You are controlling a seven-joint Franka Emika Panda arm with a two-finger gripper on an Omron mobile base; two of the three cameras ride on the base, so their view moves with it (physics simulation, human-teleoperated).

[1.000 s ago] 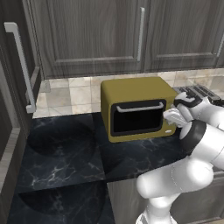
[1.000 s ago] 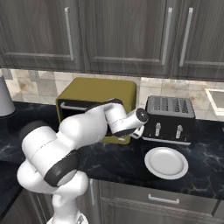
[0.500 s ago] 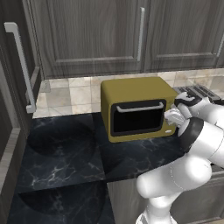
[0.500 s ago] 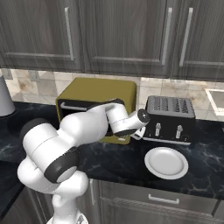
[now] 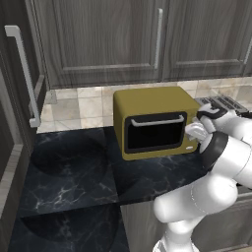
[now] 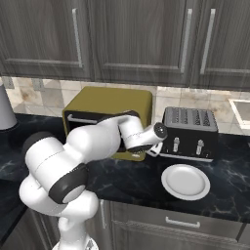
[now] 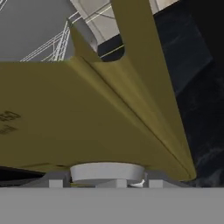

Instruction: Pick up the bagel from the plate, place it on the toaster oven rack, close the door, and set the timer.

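The door of the toaster oven is closed. The end effector sits at the front's 3 o'clock side, with a silver knob dead ahead between its fingers; whether they grip it cannot be told. The plate lies empty on the tabletop.

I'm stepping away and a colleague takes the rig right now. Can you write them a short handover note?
Gripper: at the right front of the toaster oven, by its knob panel. The hand view has a silver knob right at the fingertips; open or shut cannot be told.
Door: closed, handle along its top edge.
Plate: on the counter in front of the black slot toaster, with no bagel on it.
Done, as far as shows: door shut.
Left: set the timer. Through the dark glass the bagel cannot be made out.
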